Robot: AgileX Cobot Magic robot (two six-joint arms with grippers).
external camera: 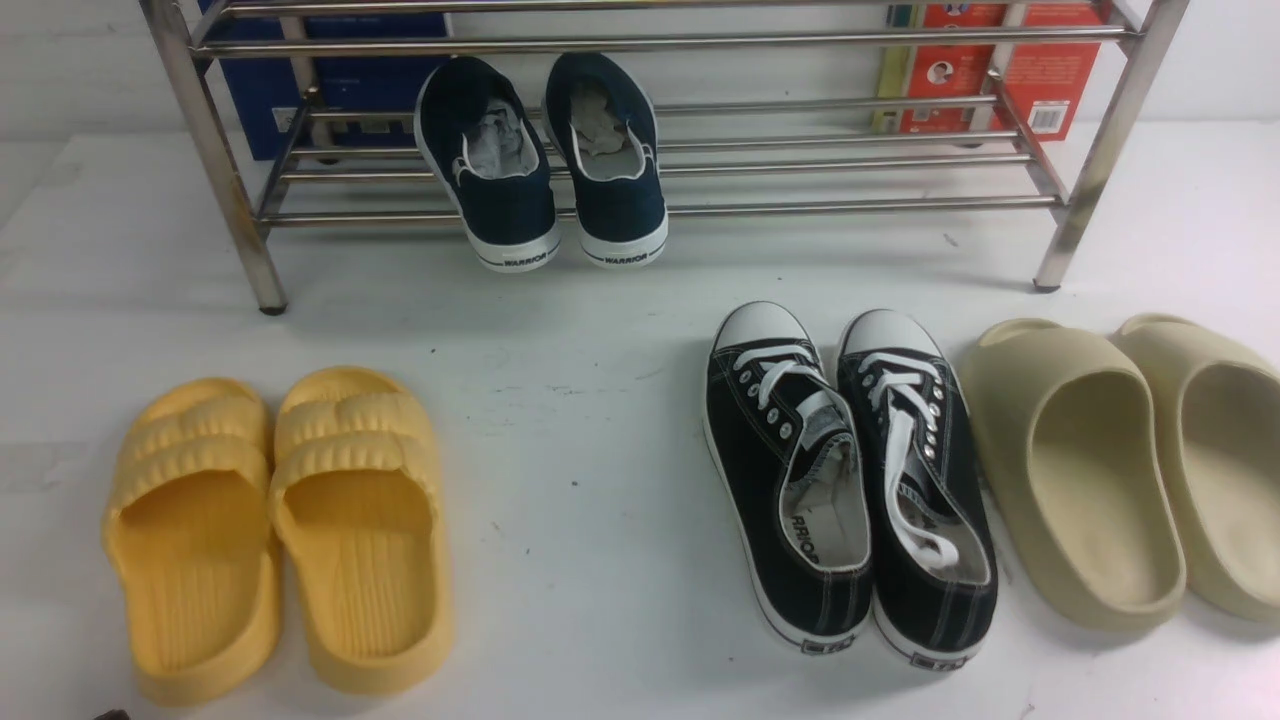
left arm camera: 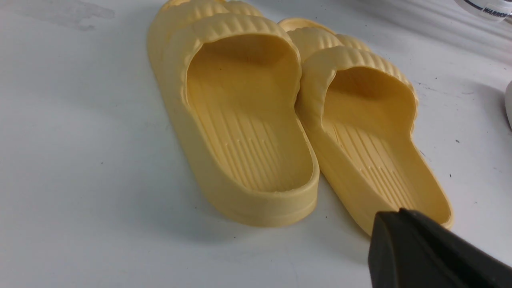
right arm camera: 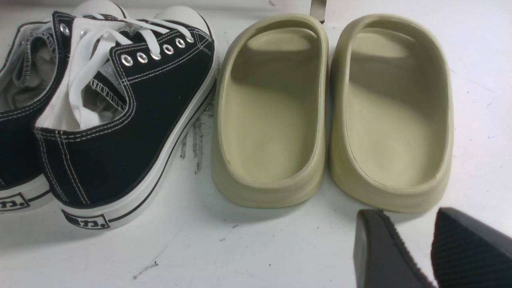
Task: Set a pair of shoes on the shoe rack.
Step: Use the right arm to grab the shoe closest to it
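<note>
The pair of black canvas sneakers (external camera: 850,480) with white laces and toe caps stands side by side on the white table, toes toward the shoe rack (external camera: 800,208). In the right wrist view the nearer sneaker (right arm camera: 132,120) is beside the beige slides. My right gripper (right arm camera: 406,218) is open and empty, low over the table behind the heel of a beige slide and well aside of the sneakers. My left gripper (left arm camera: 400,214) is shut and empty, by the heel of a yellow slide. Neither gripper shows clearly in the front view.
Navy WARRIOR slip-ons (external camera: 545,160) sit on the rack's lower bars, heels hanging over the front. Yellow slides (external camera: 275,530) lie at the front left, beige slides (external camera: 1130,470) at the right beside the sneakers. Blue (external camera: 340,80) and red (external camera: 1000,70) boxes stand behind the rack.
</note>
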